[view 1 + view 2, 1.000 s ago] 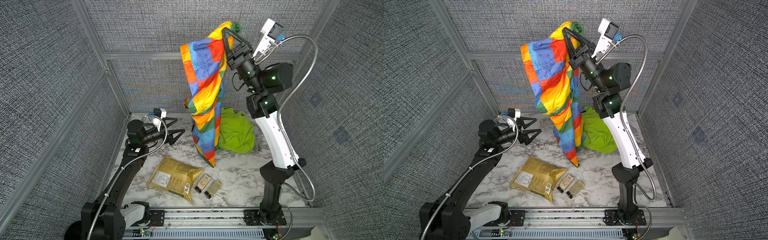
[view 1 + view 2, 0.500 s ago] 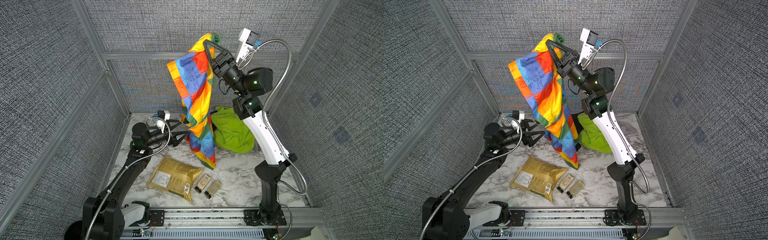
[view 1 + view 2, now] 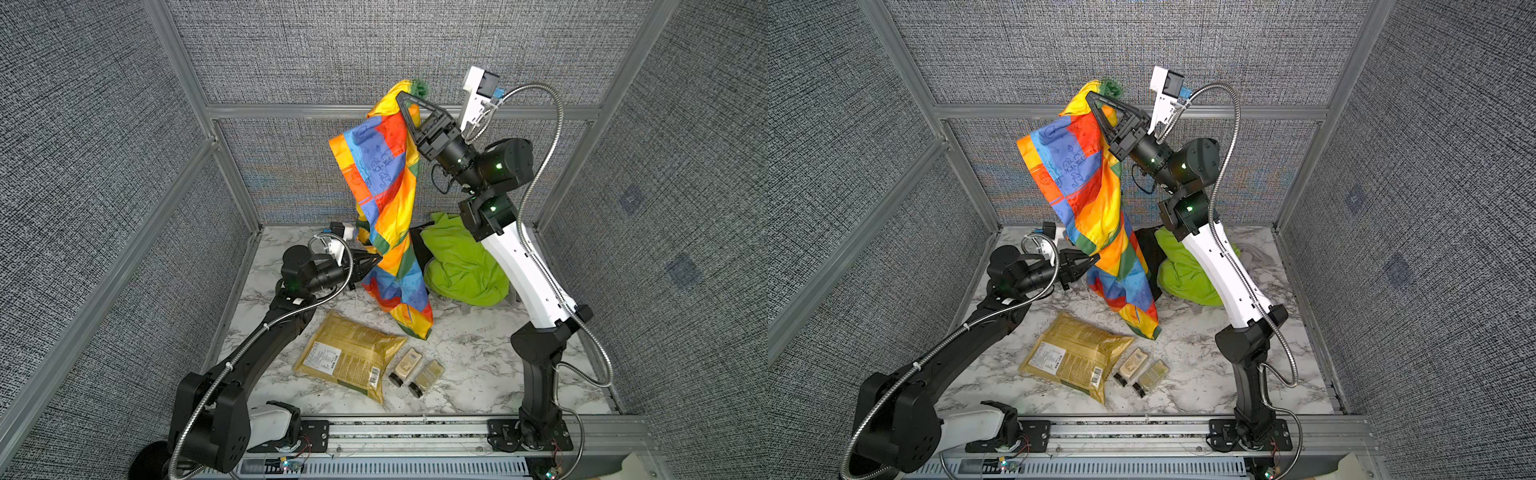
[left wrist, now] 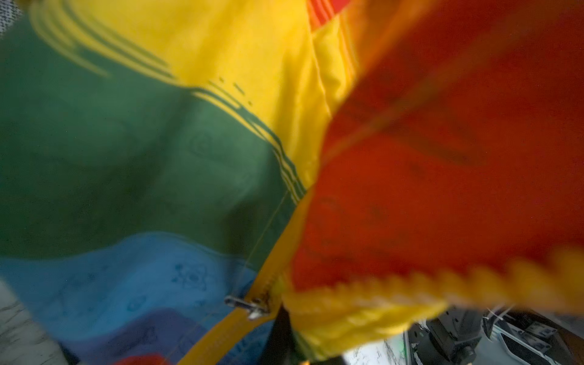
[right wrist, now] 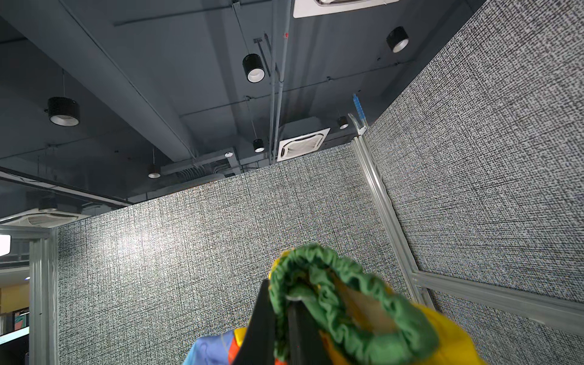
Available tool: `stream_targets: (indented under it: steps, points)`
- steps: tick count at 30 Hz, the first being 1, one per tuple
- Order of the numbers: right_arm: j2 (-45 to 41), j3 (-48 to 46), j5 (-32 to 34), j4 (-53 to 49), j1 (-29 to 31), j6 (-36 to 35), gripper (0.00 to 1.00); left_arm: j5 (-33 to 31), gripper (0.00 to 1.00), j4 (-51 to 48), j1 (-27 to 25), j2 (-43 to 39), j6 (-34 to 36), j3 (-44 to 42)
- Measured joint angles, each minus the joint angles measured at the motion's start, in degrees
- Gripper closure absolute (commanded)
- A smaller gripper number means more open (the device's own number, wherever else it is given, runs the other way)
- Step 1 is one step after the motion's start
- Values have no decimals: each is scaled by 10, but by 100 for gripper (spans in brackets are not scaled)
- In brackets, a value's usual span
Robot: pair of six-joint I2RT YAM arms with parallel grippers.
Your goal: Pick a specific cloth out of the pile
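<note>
On the left, my left end effector (image 3: 376,261) is held well above the counter (image 3: 469,365), its tips closed together against the side edge of the cloth (image 3: 386,199). The left wrist view is filled with green, yellow and red fabric, with a yellow hem bunched at the finger, so I judge it is clenched on that edge, though the pinch itself is hidden.

Below it a gold pouch (image 3: 349,357) lies flat. The cloth hangs in one long drape from high up down toward the counter. Its lowest corner is close above the pouch's far edge, and I cannot tell whether it touches the surface. Two small packets (image 3: 417,370) lie just right of the pouch.

At the top of the drape my right end effector (image 3: 404,98) is clamped on the cloth. The right wrist view shows the frilled green cuff (image 5: 316,284) gathered around its fingers.

Further right, the pile (image 3: 461,266) rests at the back of the counter behind the right arm, lime-green on top with a black garment (image 3: 417,253) beside it. The cloth hangs apart from it.

To do this step well, I'd keep both grips firm and move the arms together. I'd take up slack gently, because the fabric looks thin, and carry the drape toward the open front without dragging its tail across the pouch or catching the pile.
</note>
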Motion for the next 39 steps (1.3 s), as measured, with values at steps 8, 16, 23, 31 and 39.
stream_targets:
  steps: [8, 16, 23, 31, 39]
  points:
    - [-120, -184, 82, -65, -3, -79, 100, -21, 100, -18, 5, -26, 16, 0]
    - [-263, -411, 280, -152, -27, -150, 100, -36, 100, -28, 31, -39, 17, 0]
    - [-335, -571, 295, -218, -26, -190, 93, -46, 100, -37, 52, -59, 22, -2]
    - [-437, -715, 314, -287, -31, -249, 44, -65, 100, -53, 62, -68, 44, -2]
    - [-504, -784, 316, -338, -37, -302, 15, -69, 100, -61, 62, -63, 50, -2]
